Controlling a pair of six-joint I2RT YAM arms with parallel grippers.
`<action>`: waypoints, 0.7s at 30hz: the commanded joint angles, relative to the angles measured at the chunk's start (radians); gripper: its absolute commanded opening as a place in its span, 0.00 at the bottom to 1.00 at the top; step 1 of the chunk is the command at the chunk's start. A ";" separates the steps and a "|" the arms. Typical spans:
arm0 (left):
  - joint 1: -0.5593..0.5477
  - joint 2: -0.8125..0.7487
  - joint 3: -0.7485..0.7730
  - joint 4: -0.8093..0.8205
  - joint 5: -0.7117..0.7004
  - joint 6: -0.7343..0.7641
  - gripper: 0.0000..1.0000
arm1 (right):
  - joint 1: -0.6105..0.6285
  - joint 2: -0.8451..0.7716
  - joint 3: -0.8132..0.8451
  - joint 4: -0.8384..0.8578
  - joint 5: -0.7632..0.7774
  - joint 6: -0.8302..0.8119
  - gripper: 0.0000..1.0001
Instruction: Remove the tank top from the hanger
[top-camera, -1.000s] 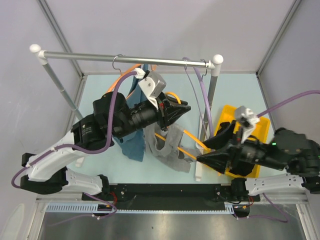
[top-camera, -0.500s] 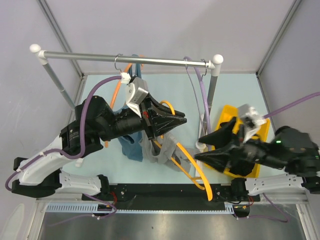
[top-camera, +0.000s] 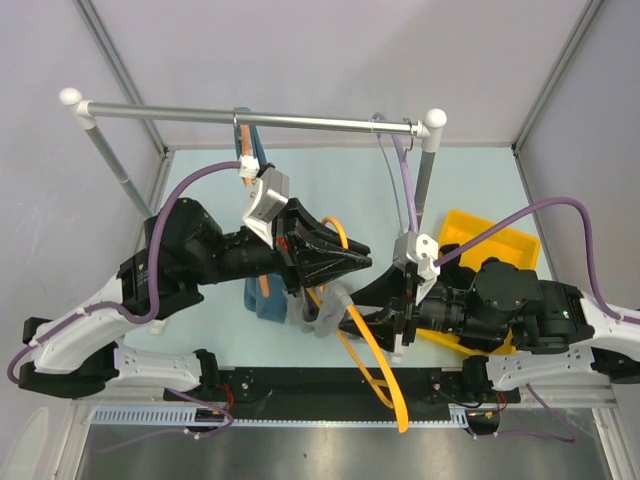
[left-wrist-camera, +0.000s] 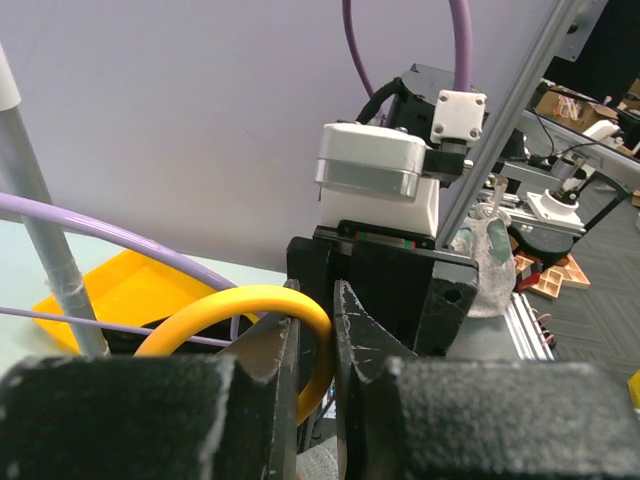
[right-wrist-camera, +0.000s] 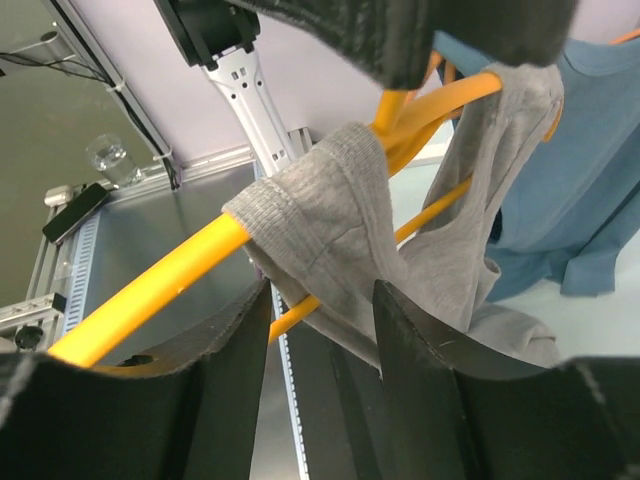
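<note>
Grey top (right-wrist-camera: 330, 240) hung down the hanger (top-camera: 378, 375), slanting toward bottom centre; left gripper (left-wrist-camera: 318, 320) clamped hanger, right gripper (right-wrist-camera: 320, 310) part-open astride top

The hanger (right-wrist-camera: 150, 290) is smooth, glossy orange plastic, and the tank top (right-wrist-camera: 330, 235) on it is a soft grey ribbed knit (matt, slightly fuzzy at the hem), next to matt blue shirt (right-wrist-camera: 570, 140) cloth. The rail (top-camera: 250, 117) is brushed metal with white plastic end caps (top-camera: 70, 97). The bin (top-camera: 490, 228) is shiny yellow plastic, and the left gripper (left-wrist-camera: 316, 305) has matt black fingers (left-wrist-camera: 365, 345), rough and scuffed.
</note>
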 joint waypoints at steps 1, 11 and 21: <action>-0.002 -0.026 -0.003 0.077 0.062 -0.030 0.00 | -0.004 -0.013 -0.012 0.092 0.028 -0.029 0.46; -0.002 -0.027 -0.002 0.056 0.018 -0.004 0.00 | -0.007 -0.003 0.009 0.102 0.056 -0.034 0.00; -0.002 0.095 0.077 -0.032 -0.216 0.130 0.00 | -0.007 -0.144 0.037 -0.059 0.077 0.029 0.00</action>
